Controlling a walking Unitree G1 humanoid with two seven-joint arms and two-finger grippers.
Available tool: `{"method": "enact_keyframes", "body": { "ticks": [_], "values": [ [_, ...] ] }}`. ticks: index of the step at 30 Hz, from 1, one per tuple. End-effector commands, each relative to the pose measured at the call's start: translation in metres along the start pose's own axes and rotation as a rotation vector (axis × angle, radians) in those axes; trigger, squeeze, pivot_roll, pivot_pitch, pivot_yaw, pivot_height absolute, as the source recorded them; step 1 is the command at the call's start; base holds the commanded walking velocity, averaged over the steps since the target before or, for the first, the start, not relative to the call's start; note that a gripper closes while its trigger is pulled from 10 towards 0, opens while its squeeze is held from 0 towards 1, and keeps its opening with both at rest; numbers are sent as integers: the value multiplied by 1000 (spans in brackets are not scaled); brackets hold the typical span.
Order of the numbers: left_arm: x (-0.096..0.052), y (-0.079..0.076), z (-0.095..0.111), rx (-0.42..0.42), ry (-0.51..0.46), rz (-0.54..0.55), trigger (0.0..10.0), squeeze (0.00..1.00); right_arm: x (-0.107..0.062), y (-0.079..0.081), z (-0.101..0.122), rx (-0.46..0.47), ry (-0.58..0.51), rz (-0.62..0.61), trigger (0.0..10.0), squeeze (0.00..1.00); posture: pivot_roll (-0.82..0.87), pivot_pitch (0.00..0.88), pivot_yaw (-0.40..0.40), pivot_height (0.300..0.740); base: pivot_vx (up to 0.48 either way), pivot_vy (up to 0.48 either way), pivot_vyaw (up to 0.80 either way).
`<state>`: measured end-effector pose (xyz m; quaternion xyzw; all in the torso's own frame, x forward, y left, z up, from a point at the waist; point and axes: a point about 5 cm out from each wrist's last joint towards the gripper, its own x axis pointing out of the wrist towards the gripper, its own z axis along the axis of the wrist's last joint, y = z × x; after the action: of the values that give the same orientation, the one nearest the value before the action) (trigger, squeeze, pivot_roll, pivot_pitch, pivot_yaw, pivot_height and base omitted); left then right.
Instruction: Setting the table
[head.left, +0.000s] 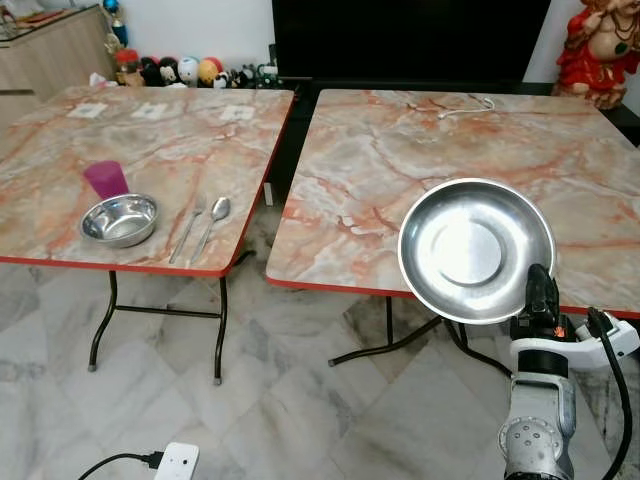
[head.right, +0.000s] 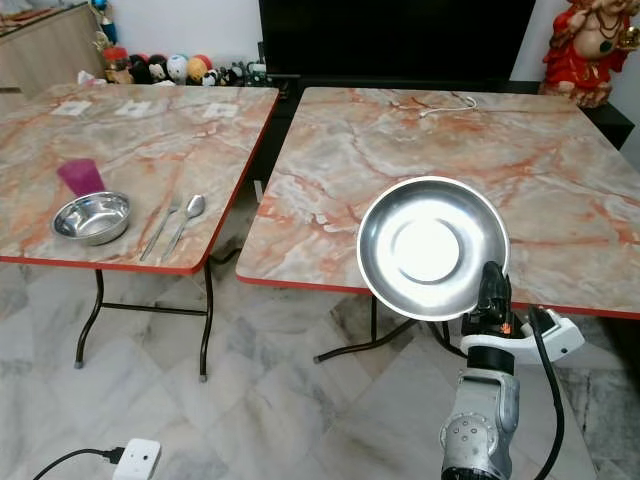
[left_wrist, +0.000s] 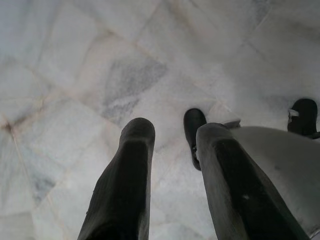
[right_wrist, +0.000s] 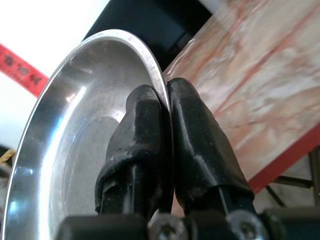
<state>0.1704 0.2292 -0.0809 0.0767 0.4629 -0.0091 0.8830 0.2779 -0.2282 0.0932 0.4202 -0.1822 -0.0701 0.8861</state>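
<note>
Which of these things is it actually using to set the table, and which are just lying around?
For the job:
steel plate, pinched by the right gripper
steel bowl
pink cup
fork
spoon

Just lying about:
white cable
toy figures
red statue
floor power strip

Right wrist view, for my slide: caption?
Right gripper pinching a steel plate's rim, marble-patterned table beyond.

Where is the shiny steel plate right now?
The steel plate is held upright by its rim in the right claw, above the right table's near edge.
</note>
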Motion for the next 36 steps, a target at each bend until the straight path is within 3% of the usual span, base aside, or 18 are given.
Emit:
{"method": "enact_keyframes", "body": {
  "ticks": [1, 13, 23, 31, 36],
  "values": [
    [1, -1, 3, -4, -12, 6, 10000, 0, 1, -1, 12, -1, -46, -4, 10000, 0, 49, 0, -21, 740, 0, 0, 0],
    [0, 7, 5, 5, -28, 21, 10000, 0, -9, -12, 28, -12, -95, -36, 10000, 0, 42, 0, -4, 740, 0, 0, 0],
    [3, 1, 21, -41, -87, 35, 10000, 0, 0, -3, 13, 9, -24, -32, 10000, 0, 66, 0, -60, 740, 0, 0, 0],
    [1, 3, 12, -38, -59, 37, 10000, 0, 0, -7, 17, 18, -50, -63, 10000, 0, 58, 0, -42, 740, 0, 0, -281],
    [1, 8, 16, -48, -70, 53, 10000, 0, 3, -3, 5, -25, 17, -43, 10000, 0, 70, 0, -53, 740, 0, 0, -160]
  ]
}}
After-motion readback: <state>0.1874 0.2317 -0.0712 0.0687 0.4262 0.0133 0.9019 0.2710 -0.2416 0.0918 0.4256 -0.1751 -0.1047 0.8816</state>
